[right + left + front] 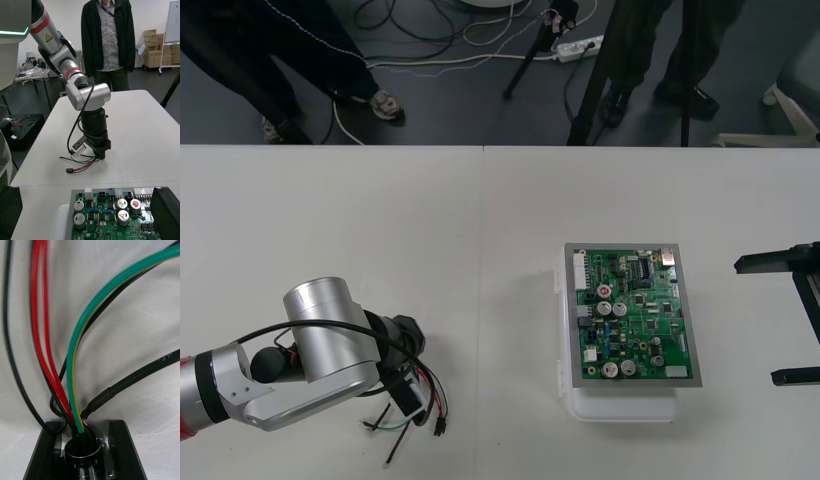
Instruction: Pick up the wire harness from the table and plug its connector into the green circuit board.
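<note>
The green circuit board sits on its white base on the right half of the table, nearer the near edge than the far one. Bare tabletop lies between it and the wire harness, and nothing stands in that stretch. The harness is toward the near edge, just left of the seam that runs down the middle of the table and well apart from the board. Its red, black and green wires fan out flat over the tabletop. The small black plug lies loose at their end, on the side toward the board and not in it.

The left arm comes in low from the near left corner. Its silver link lies across the table and the black wrist is turned straight down, with a black cable looped around the joint. The left claw is down on the harness. Its two black fingers are drawn in narrow on either side of the round metal socket, and the wires rise from between them.

The right claw waits at the table's right edge, near the board. It is spread wide, with its fingers pointing toward the board.
</note>
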